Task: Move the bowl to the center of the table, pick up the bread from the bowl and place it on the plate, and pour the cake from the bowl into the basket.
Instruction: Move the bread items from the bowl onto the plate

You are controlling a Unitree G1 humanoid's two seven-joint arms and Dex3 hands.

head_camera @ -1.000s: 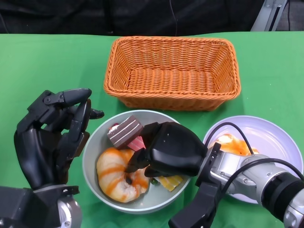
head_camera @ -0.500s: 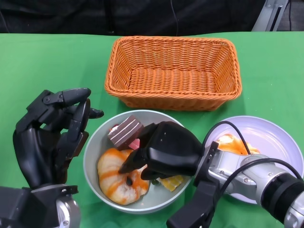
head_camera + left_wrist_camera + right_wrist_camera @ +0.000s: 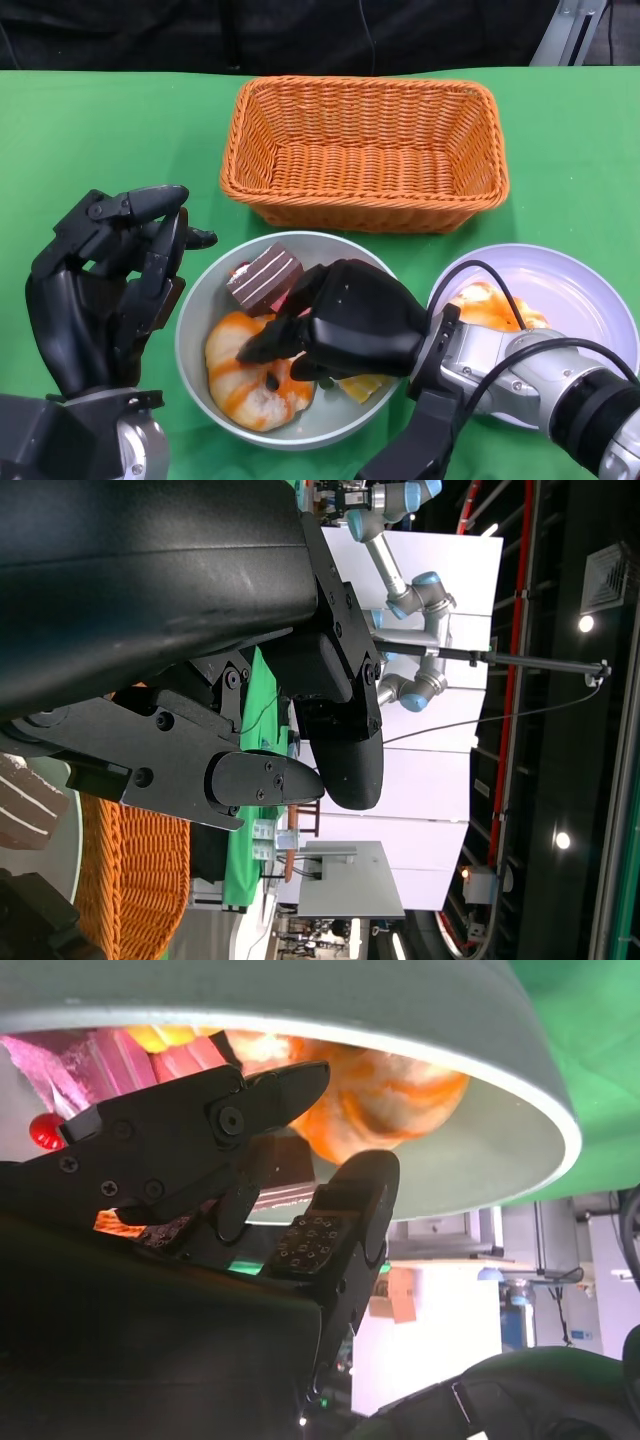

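One piece of orange-glazed bread (image 3: 250, 380) is lying in the near left part of the grey bowl (image 3: 205, 300), and it is being reached over by the right robot hand (image 3: 340, 325), whose black fingers (image 3: 262, 345) are being stretched leftward across its top. Whether the bread is actually being touched or gripped cannot be told from the head view; in the right wrist view the fingers (image 3: 270, 1100) are being held slightly apart just before the bread (image 3: 390, 1100), with nothing seen clamped between them. Beside the bread, toward the far side of the bowl, a brown layered cake (image 3: 263, 277) is sitting, and a pink piece (image 3: 288, 300) and a yellow piece (image 3: 358, 384) are being partly hidden under the same robot hand. The bowl is standing on the green surface (image 3: 100, 140), just in front of the orange wicker basket (image 3: 365, 150). To the bowl's right, a white plate (image 3: 575, 290) is being occupied by another orange-glazed item (image 3: 490, 305), with the right silver forearm (image 3: 530, 375) lying across it. The left robot hand (image 3: 105, 285) is being held upright just left of the bowl, fingers curled loosely and holding nothing.
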